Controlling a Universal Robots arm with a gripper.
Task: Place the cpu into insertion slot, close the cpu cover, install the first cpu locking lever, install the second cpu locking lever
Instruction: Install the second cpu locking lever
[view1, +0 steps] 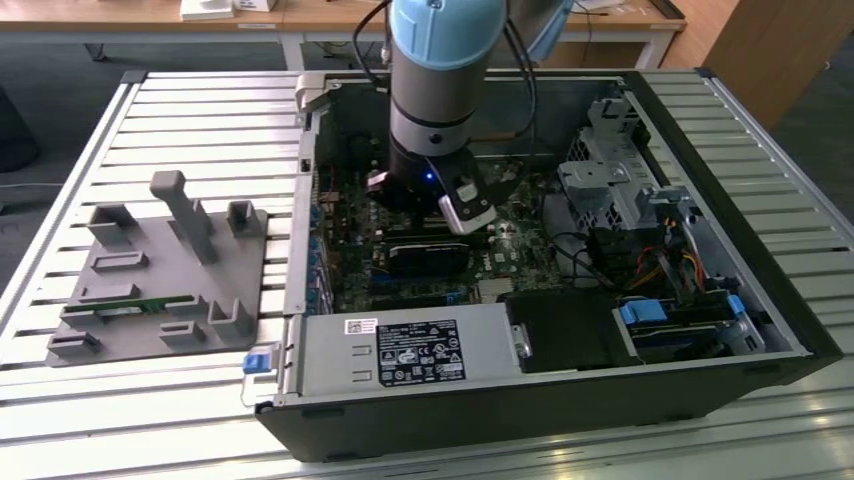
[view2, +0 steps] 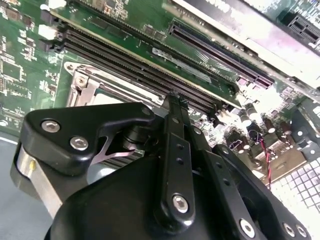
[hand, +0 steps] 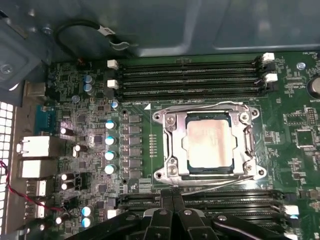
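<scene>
- The gripper (hand: 172, 220) has its fingers pressed together and holds nothing; it hangs at about 6 o'clock of the insertion slot (hand: 212, 142) in the first wrist view, just beside the memory slots (hand: 190, 75).
- The cpu (hand: 209, 144) lies in the slot, with the cpu cover (hand: 172, 142) down around it.
- Risk: a thin locking lever (hand: 200, 181) could slip off the closed tips.
- Risk: pressing off-line could scrape the motherboard (hand: 75, 150).
</scene>
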